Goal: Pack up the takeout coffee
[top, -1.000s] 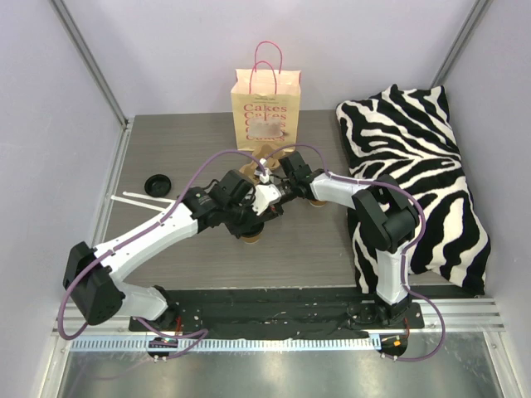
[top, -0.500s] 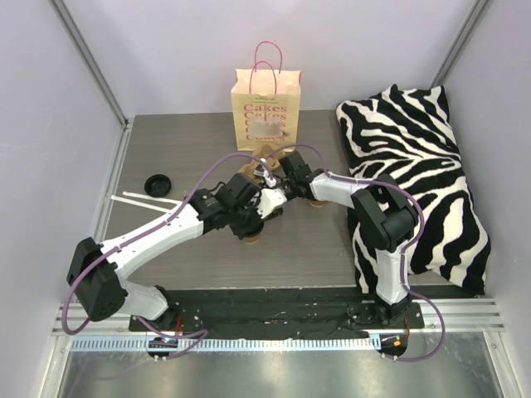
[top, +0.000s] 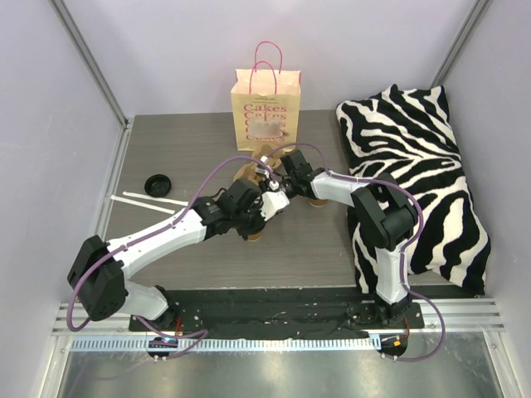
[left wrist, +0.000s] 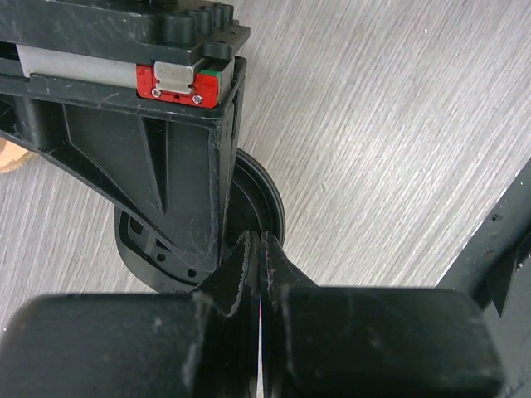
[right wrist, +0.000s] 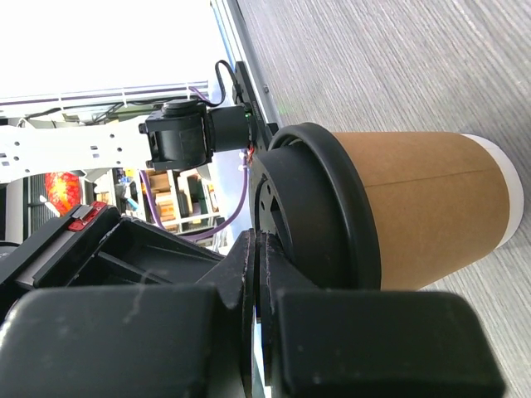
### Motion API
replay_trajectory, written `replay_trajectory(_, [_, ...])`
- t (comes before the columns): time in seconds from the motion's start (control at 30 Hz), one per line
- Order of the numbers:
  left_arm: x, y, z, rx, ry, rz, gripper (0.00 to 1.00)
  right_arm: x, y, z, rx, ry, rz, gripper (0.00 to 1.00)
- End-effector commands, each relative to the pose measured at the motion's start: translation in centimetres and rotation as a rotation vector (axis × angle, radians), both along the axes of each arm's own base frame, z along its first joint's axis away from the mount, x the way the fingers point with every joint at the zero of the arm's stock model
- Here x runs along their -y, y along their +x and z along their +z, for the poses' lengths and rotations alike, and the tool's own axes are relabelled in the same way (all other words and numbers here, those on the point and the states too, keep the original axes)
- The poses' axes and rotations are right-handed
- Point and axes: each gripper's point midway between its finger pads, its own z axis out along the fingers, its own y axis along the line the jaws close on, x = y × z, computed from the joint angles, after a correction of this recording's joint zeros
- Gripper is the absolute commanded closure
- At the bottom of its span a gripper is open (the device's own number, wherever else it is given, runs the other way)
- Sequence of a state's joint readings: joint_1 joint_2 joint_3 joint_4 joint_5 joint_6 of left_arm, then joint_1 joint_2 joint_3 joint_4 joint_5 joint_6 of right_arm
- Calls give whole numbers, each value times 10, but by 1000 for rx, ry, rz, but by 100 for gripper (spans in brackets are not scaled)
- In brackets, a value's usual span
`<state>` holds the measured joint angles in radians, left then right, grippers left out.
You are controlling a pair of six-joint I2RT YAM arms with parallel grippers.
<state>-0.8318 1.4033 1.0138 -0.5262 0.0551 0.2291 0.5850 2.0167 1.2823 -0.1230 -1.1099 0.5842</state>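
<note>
A brown paper coffee cup (right wrist: 431, 207) with a black lid (right wrist: 332, 207) stands on the grey table; in the top view its base (top: 253, 235) shows under the two grippers. My left gripper (left wrist: 257, 240) is shut, its tips at the lid's rim (left wrist: 270, 207). My right gripper (right wrist: 255, 240) is shut too, its tips at the lid's rim. The two grippers meet tip to tip over the cup, left (top: 262, 212) and right (top: 275, 199). The "Cakes" paper bag (top: 267, 104) stands upright at the back, apart from them.
A tan cardboard piece (top: 249, 172) lies behind the grippers, and a second cup (top: 317, 201) peeks from under the right arm. A loose black lid (top: 157, 183) and white sticks (top: 145, 199) lie at the left. A zebra pillow (top: 415, 174) fills the right side.
My left arm has reached further right and forward, bringing its gripper closer against the right gripper over the cup. The right arm has barely moved. The cup stays in place.
</note>
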Motion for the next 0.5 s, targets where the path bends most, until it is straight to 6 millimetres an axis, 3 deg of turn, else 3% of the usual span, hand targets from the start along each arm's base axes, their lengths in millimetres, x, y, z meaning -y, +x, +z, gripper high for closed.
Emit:
replay_trajectory(0.0, [-39,-22,-62,-138,197,14,100,16,6,-78,-20,-239,-99,99])
replay_trajectory(0.33, [-68,-40,-91,-220,303,-9,100,17,6,-79,-18,-247,-97,99])
replay_trajectory(0.4, [-64,-39,-86,-224,276,-22,100,17,5,-80,-15,-249,-91,99])
replay_trajectory(0.47, [-53,-40,-65,-223,218,-33,97,18,5,-79,-6,-249,-86,99])
